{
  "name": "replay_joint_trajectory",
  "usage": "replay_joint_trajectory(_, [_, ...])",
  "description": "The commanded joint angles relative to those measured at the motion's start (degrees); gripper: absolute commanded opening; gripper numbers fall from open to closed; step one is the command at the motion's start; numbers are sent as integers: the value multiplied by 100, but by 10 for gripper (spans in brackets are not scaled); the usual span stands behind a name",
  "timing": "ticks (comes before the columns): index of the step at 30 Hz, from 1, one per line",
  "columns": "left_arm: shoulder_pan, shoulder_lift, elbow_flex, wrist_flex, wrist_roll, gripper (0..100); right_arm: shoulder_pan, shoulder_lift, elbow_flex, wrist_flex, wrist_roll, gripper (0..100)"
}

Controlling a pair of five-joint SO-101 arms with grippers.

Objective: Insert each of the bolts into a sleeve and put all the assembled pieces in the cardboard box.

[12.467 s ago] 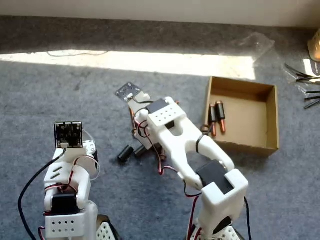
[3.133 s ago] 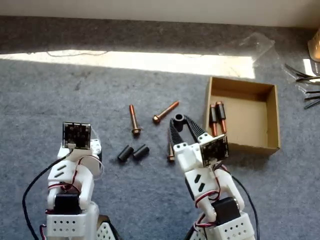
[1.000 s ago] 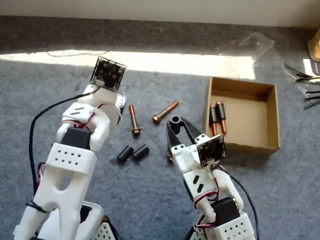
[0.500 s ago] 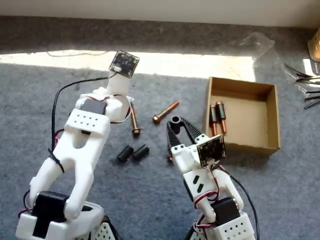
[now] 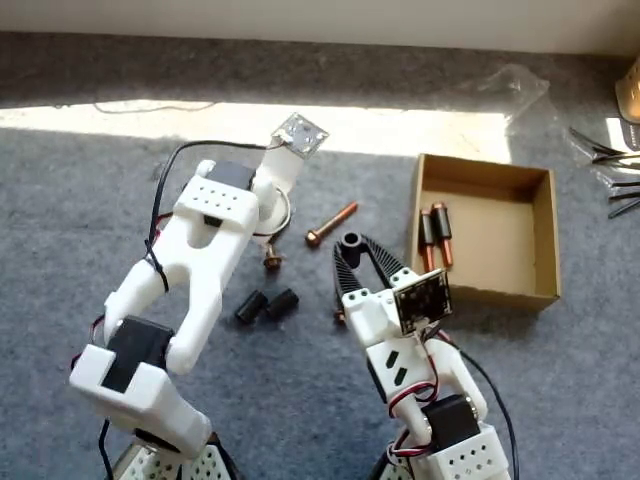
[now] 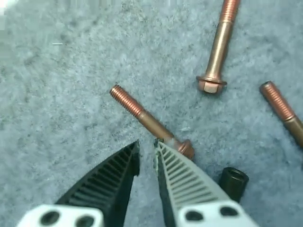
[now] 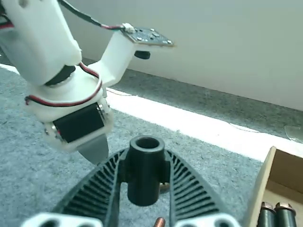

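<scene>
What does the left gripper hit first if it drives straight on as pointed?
Probably the copper bolt just beyond the left gripper's tips, near its head end. Depth is unclear; it might land on carpet beside the shank.

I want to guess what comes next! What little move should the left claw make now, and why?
Probably open the left claw wider and lower it over the shaft of the bolt to grab it. Its fingers hover by that bolt's head end, only slightly apart, with nothing between them. The right claw holds a sleeve upright, ready for a bolt.
</scene>
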Motion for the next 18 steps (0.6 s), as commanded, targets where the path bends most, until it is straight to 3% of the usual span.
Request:
replay_joint_trajectory(1, [84, 110, -567, 492, -299, 70, -31, -75, 840, 22, -9, 5])
replay_joint_trajectory(5, [92, 338, -743, 993, -1125, 70, -31, -75, 840, 22, -9, 5])
replay_joint_trajectory(10, [92, 435, -769, 888, -1266, 70, -31, -75, 840, 22, -9, 5])
replay_joint_trajectory(12, [145, 435, -743, 712, -941, 70, -31, -75, 840, 22, -9, 5])
replay_joint_trajectory(18, [356, 444, -769, 589, 976, 70, -31, -75, 840, 22, -9, 5])
